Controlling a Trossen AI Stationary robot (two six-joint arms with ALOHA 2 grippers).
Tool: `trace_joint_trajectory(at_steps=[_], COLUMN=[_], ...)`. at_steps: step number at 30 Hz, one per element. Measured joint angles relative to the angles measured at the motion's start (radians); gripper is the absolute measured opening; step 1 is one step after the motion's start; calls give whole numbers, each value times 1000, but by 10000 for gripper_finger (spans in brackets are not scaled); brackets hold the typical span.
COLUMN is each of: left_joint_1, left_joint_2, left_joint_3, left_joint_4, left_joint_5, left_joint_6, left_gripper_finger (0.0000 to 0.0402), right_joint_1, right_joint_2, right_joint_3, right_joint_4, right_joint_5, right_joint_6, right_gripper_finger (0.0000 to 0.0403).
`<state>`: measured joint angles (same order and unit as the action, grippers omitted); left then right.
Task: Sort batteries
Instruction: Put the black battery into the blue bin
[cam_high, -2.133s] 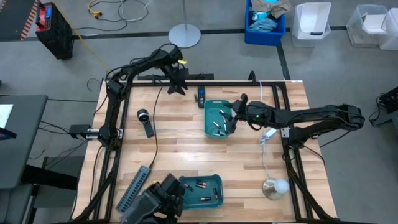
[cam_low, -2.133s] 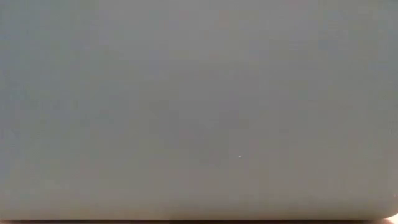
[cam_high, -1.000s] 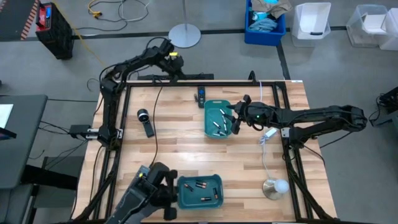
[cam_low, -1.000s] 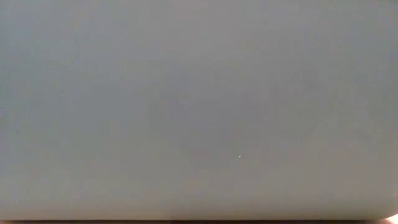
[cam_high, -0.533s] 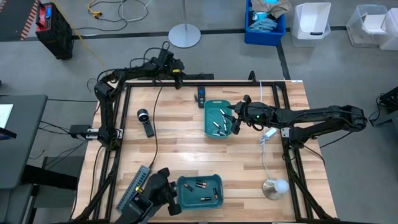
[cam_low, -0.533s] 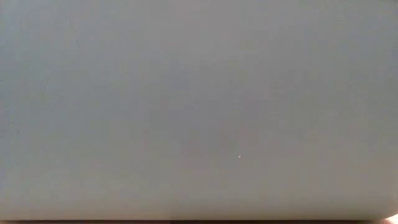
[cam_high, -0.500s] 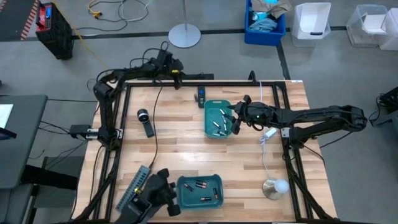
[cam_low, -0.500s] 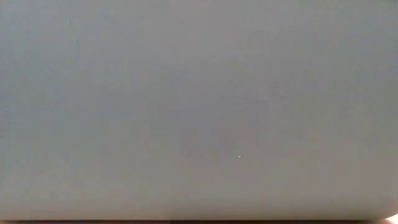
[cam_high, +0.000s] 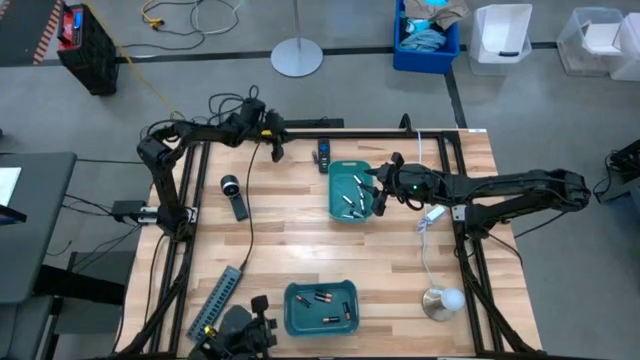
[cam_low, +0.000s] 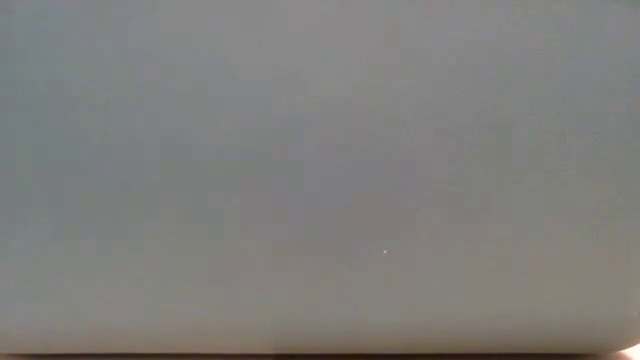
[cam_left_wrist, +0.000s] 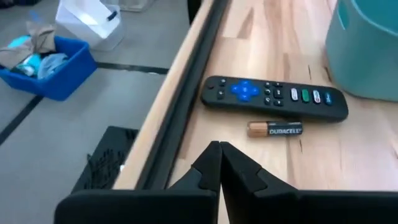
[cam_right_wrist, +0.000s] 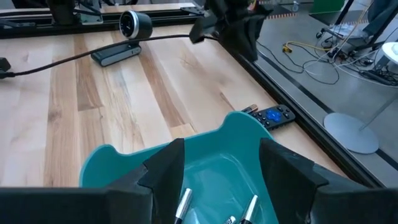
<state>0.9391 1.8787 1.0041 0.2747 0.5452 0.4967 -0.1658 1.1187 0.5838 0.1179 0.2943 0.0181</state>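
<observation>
A: Start on the left. What has changed?

B: The left gripper has swung back from the rear rail and dropped to the far edge of the table, just left of the remote. A moment ago it was higher and further out over the floor. Its fingers are pressed together with nothing between them.

A: What does that mean for the sorting?

B: My guess is that it is lining up on the loose battery beside the remote. It will have to spread its fingers first.

A: And in the middle?

B: The far teal bin holds several batteries. The near teal bin at the front edge holds a few more. So some sorting looks done and plenty is left.

A: The right side?

B: The right gripper has stayed put over the far bin's right rim. Its fingers are spread wide over the batteries and grip nothing.

A: Do the views differ much?

B: Yes. Only the left wrist view shows the lone battery clearly, lying just beside the remote, apart from it. From above it is only a tiny shape. The right wrist view shows silvery batteries under the spread fingers. The low view is a blank grey field and shows nothing
</observation>
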Motion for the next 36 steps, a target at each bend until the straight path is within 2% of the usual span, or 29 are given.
trace_joint_trajectory(at_steps=[3,10,16,20,27,30,32,36], left_joint_1=[-14,-53,-81,-100,-143,-141,-143,-185], left_joint_2=[9,20,21,22,21,21,21,21], left_joint_3=[-8,12,57,113,159,209,257,344], left_joint_4=[-16,-79,-176,-300,-348,-388,-475,-641], left_joint_5=[-1,-7,-52,-76,-122,-132,-160,-276], left_joint_6=[17,181,199,174,109,4,-16,-39], left_gripper_finger=[10,50,93,122,171,178,177,180], right_joint_1=[0,0,0,0,0,0,0,0], right_joint_2=[0,0,0,0,0,0,0,0], right_joint_3=[0,0,0,0,0,0,0,0], right_joint_4=[17,49,55,65,78,78,78,78], right_joint_5=[0,0,0,0,0,0,0,0], right_joint_6=[-1,-4,-3,-3,-8,-8,-9,-20], right_gripper_finger=[221,221,221,221,221,221,221,221])
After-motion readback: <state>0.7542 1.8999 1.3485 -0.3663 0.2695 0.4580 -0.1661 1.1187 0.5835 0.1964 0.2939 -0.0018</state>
